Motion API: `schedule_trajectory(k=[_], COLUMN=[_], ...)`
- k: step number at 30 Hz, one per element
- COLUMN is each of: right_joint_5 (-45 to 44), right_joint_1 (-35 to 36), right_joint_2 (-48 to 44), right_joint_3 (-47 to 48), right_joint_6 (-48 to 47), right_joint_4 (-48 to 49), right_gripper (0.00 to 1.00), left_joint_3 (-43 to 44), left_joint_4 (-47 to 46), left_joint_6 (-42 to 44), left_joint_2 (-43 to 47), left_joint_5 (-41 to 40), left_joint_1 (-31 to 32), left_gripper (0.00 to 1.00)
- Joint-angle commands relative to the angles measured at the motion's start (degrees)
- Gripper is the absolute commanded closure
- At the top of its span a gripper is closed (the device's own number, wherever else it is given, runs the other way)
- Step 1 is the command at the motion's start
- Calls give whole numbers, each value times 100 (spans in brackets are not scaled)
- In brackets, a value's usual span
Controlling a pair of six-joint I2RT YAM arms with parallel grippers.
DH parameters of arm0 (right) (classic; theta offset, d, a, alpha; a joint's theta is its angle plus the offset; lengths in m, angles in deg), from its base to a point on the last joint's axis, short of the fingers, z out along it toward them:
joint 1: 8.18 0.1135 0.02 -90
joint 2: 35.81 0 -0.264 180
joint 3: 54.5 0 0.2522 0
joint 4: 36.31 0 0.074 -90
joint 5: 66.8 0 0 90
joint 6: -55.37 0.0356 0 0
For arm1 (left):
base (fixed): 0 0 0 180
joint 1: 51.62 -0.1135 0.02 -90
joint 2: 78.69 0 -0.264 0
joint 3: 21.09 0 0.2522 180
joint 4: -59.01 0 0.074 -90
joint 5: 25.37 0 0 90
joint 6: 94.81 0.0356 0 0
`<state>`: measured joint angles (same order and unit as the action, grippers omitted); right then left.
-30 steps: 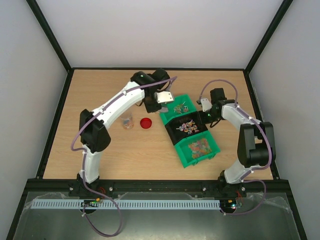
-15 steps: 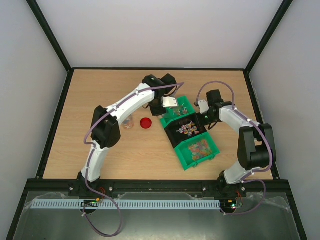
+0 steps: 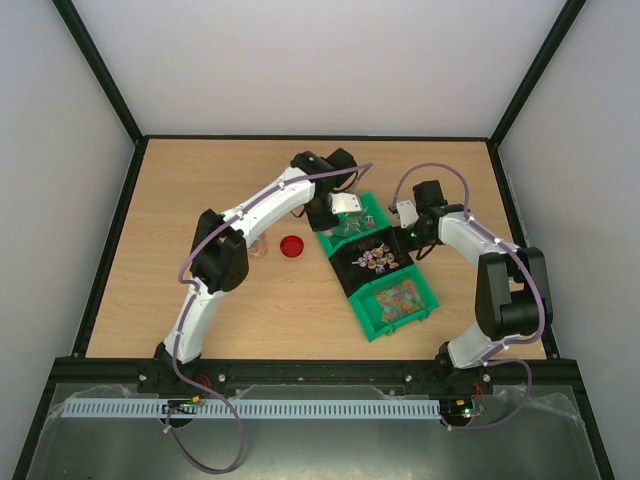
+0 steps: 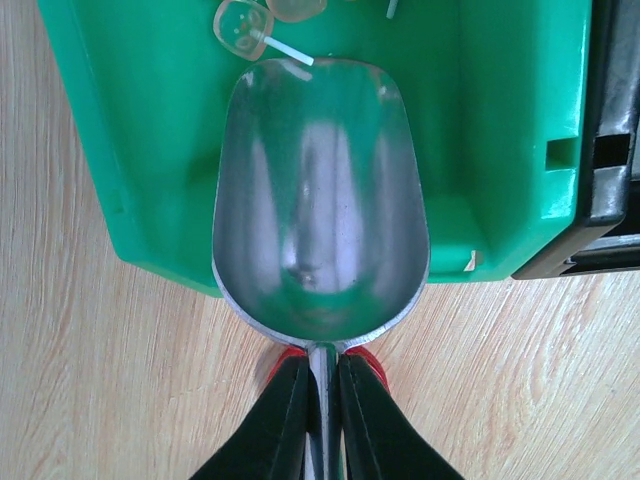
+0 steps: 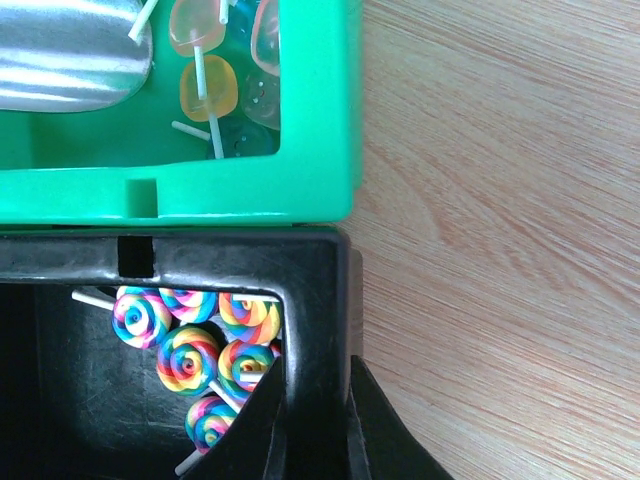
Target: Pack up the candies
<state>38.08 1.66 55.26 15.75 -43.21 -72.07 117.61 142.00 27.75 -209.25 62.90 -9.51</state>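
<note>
On the left of the wooden table (image 3: pixel 150 250) a small clear cup (image 3: pixel 259 246) stands partly hidden behind the left arm. Just right of it lies a round red lid (image 3: pixel 292 246), flat on the wood.

Further right, the left gripper (image 4: pixel 320 378) has its fingers pressed together on the thin handle of a metal scoop (image 4: pixel 320 190). The scoop's bowl is bare and shiny. It reaches over the near wall of the far green bin (image 4: pixel 510 120), its front lip close to a pale lollipop (image 4: pixel 243 25) and its white stick.

Three bins sit touching in a slanted row. The far green bin holds see-through orange and pale lollipops (image 5: pixel 200 85) on white sticks. Next comes the black bin (image 5: pixel 230 260), with rainbow swirl lollipops (image 5: pixel 190 355) heaped in the corner that the right wrist view shows. Last, nearest the arm bases, is the second green bin (image 3: pixel 372 318). The candies (image 3: pixel 400 293) lie inside it as a pile of tiny pink, orange and yellow pieces. None of them is in the scoop.

At the right, the right gripper (image 5: pixel 318 400) is clamped on the side wall of the black bin. One finger is inside beside the swirl lollipops and the other is outside over the bare wood.
</note>
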Motion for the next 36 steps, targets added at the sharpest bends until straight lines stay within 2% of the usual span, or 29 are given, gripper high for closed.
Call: schedule_trajectory(k=[1, 9, 13, 18, 23, 27, 36], right_joint_5=[781, 782, 700, 610, 761, 831, 526], right_joint_1=[50, 45, 49, 49, 51, 50, -3], right_joint_2=[-231, -179, -155, -89, -83, -97, -6], right_joint_3=[81, 88, 77, 100, 116, 104, 133], right_joint_6=[158, 185, 204, 223, 218, 206, 326], right_joint_4=[229, 256, 273, 281, 310, 319, 395], right_gripper=[99, 99, 99, 99, 99, 99, 99], left_joint_3=[-140, -384, -778, -902, -917, -1197, -2658], left_joint_4=[-202, -985, -1350, -1377, -1623, -2296, -4156], left_joint_6=[-162, -321, -274, -232, -391, -580, -1059], left_joint_2=[-480, -509, -314, -131, -250, -192, 718], left_joint_5=[496, 1001, 971, 822, 1057, 1564, 2246], left_joint_1=[39, 43, 43, 26, 37, 26, -168], left_gripper=[98, 98, 98, 98, 98, 98, 98])
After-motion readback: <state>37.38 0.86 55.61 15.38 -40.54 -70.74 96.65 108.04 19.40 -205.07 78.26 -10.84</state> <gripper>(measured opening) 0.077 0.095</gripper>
